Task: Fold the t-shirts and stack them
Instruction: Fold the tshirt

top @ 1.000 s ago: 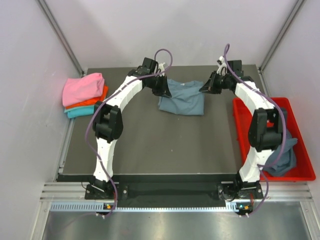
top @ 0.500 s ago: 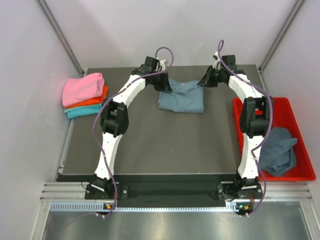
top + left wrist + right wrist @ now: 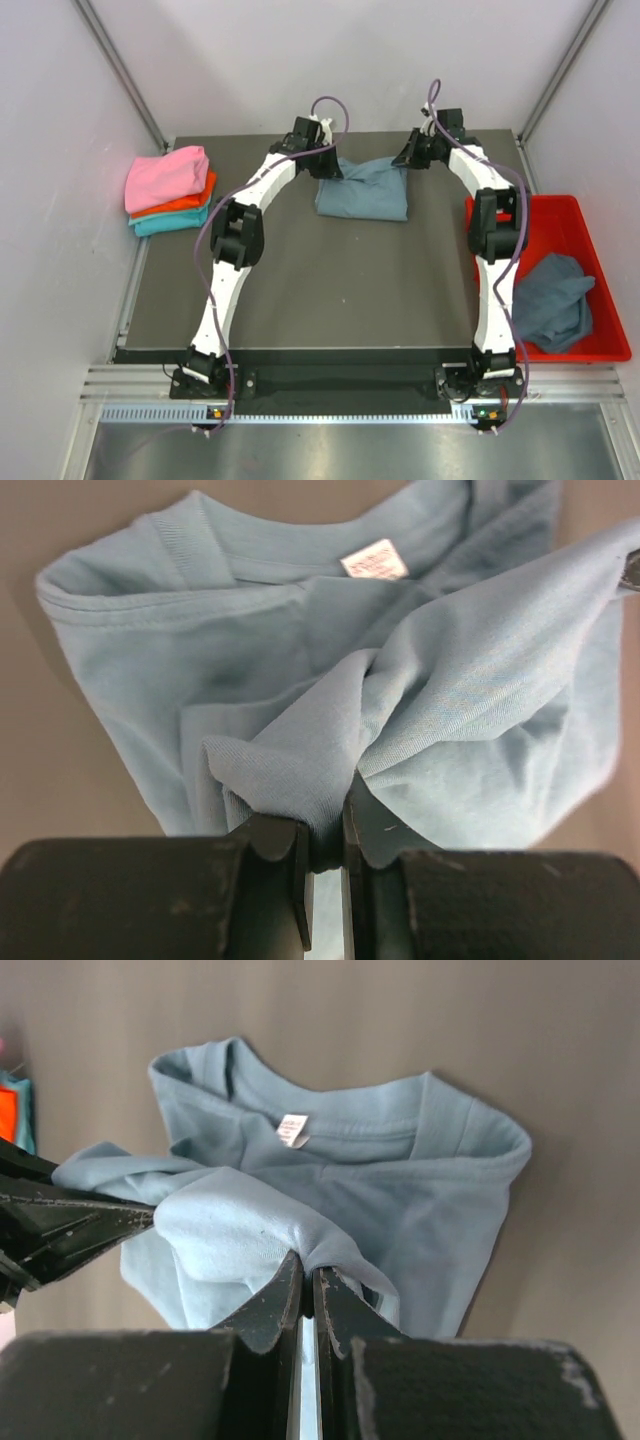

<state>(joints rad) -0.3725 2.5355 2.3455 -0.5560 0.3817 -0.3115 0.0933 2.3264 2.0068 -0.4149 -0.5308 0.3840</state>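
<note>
**Two grippers pinching one blue-grey t-shirt [image 3: 365,195] at the far side of the table [image 3: 300,290].**
The shirt lies partly folded, collar label showing, well to the left of the red tray [image 3: 600,352]. The left gripper [image 3: 322,830] is closed narrowly on a bunched fold at the shirt's edge farther from the tray. The right gripper [image 3: 305,1275] is clamped tight on a fold at the edge nearer it. A second blue-grey shirt [image 3: 555,300] lies crumpled inside the tray. A folded stack [image 3: 165,175] — pink over orange over teal — sits at the table edge farthest from the tray.
</note>
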